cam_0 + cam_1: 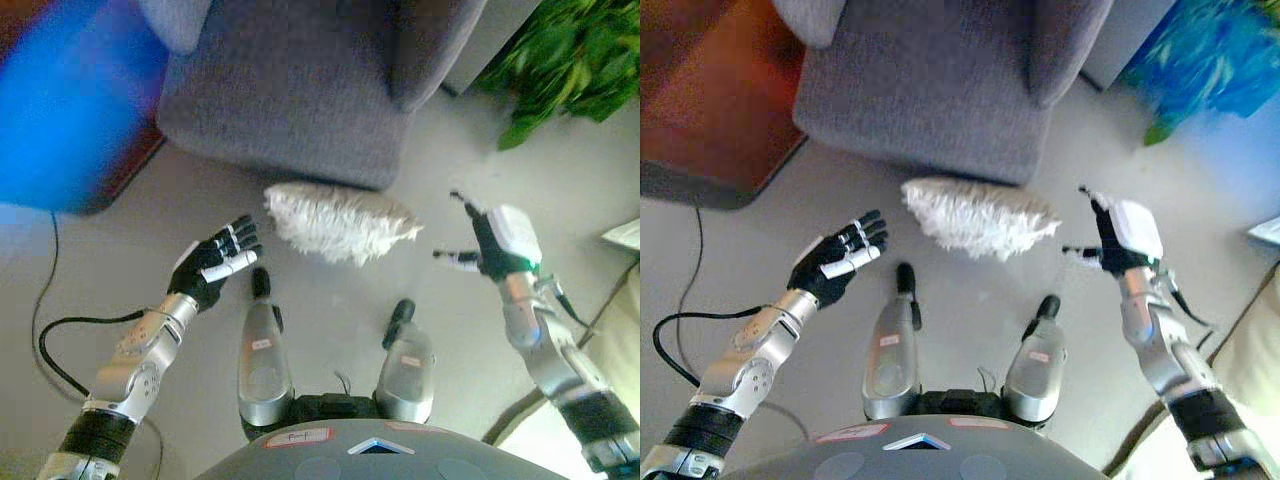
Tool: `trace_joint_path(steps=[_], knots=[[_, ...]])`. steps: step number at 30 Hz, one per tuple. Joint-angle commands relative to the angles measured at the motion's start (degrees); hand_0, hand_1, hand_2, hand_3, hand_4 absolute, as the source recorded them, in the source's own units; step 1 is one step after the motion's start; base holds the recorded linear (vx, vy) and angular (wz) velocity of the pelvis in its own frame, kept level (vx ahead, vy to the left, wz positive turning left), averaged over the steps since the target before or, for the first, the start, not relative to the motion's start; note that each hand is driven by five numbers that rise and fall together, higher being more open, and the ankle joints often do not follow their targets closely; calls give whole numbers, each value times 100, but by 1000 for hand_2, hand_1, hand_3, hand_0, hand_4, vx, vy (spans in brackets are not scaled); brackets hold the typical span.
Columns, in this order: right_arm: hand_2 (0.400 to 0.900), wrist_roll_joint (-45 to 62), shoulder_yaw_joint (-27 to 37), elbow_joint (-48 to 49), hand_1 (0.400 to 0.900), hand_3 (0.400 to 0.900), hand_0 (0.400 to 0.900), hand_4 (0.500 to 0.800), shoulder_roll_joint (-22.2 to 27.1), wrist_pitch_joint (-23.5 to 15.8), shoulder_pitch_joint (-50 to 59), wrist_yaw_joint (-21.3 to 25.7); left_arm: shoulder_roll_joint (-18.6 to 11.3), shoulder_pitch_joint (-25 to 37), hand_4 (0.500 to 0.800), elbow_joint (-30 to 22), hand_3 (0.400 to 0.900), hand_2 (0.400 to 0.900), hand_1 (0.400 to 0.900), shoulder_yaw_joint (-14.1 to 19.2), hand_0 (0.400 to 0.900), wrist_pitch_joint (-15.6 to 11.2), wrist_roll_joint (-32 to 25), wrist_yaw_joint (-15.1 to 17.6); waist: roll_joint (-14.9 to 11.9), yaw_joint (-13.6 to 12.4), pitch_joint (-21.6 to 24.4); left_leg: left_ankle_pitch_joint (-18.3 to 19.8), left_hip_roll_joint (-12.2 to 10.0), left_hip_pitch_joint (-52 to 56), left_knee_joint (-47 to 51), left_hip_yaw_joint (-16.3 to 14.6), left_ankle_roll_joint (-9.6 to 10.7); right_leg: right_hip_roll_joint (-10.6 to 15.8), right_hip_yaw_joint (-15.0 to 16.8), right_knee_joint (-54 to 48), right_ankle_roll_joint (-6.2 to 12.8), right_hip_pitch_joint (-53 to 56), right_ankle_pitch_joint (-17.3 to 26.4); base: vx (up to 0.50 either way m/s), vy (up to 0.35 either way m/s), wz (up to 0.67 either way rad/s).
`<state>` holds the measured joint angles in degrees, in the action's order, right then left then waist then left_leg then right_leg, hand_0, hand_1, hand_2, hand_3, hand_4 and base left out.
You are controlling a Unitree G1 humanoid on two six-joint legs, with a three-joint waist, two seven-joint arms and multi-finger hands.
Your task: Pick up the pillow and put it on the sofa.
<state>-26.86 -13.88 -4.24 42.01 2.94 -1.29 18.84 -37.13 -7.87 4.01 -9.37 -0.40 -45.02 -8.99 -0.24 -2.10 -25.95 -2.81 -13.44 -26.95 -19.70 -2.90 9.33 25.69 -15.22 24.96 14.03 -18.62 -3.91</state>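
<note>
A white fluffy pillow lies on the floor just in front of the grey sofa. My left hand is open, palm toward the pillow, a short way to its left and not touching it. My right hand is open with fingers spread, a short way to the pillow's right, also apart from it. The pillow lies between the two hands. The sofa's seat shows at the top of the view, with an armrest on each side.
A green potted plant stands at the upper right beside the sofa. A dark red-brown rug or board lies at the upper left. A cream-coloured object shows at the right edge.
</note>
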Motion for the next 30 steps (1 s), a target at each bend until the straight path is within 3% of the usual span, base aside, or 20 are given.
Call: trace_joint_path(steps=[1,4,10,16,17,20,22,25,30], knots=[[900,-23,101,72,900,900,900,800,365,-208,219,559,-79,26,800,-348,900,900,900,197,900,-766,-263,180,-37,-83,203,774,-465,226,-475,242,-149,377,503,-289,7,-969,986,-182,36,12],[900,119,203,162,900,900,900,800,463,-227,494,602,14,149,800,-285,900,900,900,275,900,-993,-194,588,47,-85,29,774,-440,-316,-765,171,-138,348,607,111,-32,-1485,826,-181,44,9],[900,278,341,209,900,900,900,800,632,-209,991,732,141,365,800,-198,900,900,900,358,900,-1267,-65,709,219,-62,-144,963,-565,-1350,-1552,-14,-116,343,748,1144,-82,-2486,377,-147,43,10],[900,456,397,384,900,900,900,800,799,-117,1207,761,83,550,800,-441,900,900,900,364,900,-1403,-53,716,303,-39,-166,1390,-723,-2440,-2836,25,-151,453,886,2674,-232,-3524,-210,-57,17,13],[900,482,392,421,900,900,900,800,822,-106,1222,782,55,567,800,-522,900,900,900,359,900,-1426,-75,713,309,-35,-179,1670,-793,-2600,-3229,89,-88,512,949,3111,-206,-3705,-501,51,-9,14],[900,449,409,559,900,900,900,800,841,-27,1267,842,17,584,800,-771,900,900,900,402,900,-1506,-134,643,316,-37,-205,1944,-893,-3090,-4017,245,-68,566,1093,3927,-263,-4218,-896,18,0,10],[900,435,412,570,900,900,900,800,842,-22,1268,848,13,578,800,-795,900,900,900,411,900,-1516,-150,629,316,-37,-200,1974,-899,-3152,-4102,274,-61,567,1118,4007,-263,-4280,-937,10,-11,6],[900,272,368,636,900,900,900,800,864,25,1333,999,-11,518,800,-1109,900,900,900,446,900,-1738,-345,371,330,-64,-234,2320,-1008,-3880,-5256,729,18,560,1501,5351,-306,-5006,-1615,43,-33,14],[900,289,202,542,900,900,900,800,958,147,1547,1017,-80,499,800,-1291,900,900,900,372,900,-1595,-384,283,353,-108,-341,2573,-1001,-4434,-6149,1176,82,558,1933,6360,-369,-5563,-2054,14,-34,15]])
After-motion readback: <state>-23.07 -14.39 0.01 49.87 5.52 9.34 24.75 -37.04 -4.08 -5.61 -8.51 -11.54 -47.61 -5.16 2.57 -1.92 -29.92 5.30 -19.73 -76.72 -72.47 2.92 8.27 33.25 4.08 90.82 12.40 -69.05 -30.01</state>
